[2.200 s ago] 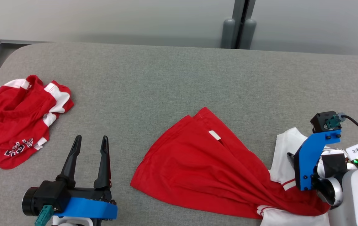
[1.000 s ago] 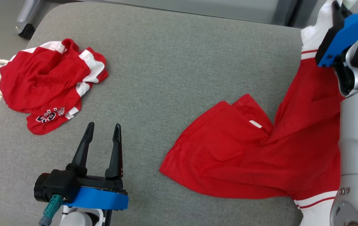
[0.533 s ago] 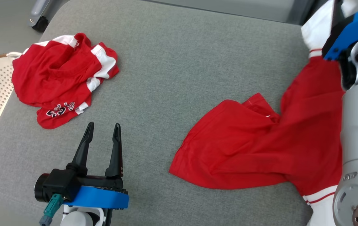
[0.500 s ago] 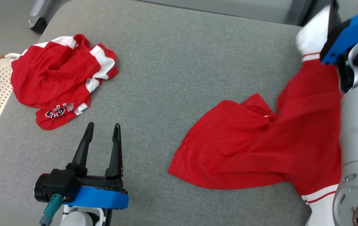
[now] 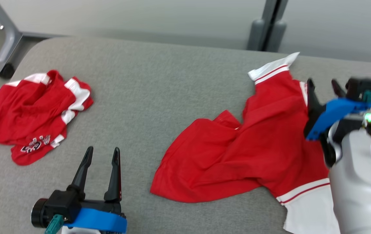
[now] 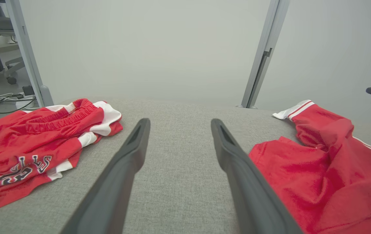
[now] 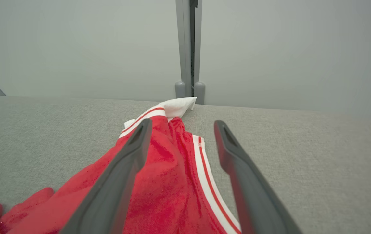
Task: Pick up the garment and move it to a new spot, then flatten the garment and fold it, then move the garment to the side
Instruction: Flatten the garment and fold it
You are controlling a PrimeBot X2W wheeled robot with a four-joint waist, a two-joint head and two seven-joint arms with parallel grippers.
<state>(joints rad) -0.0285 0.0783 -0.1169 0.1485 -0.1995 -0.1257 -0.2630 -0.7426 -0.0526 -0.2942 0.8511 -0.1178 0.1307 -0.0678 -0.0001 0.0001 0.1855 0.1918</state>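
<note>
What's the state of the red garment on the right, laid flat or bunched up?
Bunched, not flat: the red garment lies creased and overlapped on the grey fabric surface, one white-trimmed end stretched toward the far edge.

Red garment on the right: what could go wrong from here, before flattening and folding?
1. The red garment lies bunched, with a creased ridge across its middle; folding it as is would likely trap wrinkles.
2. The open right claw hangs over its striped edge, so it may snag cloth on withdrawal.
3. Its white hem lies beside the right forearm, which may drag it.
</note>
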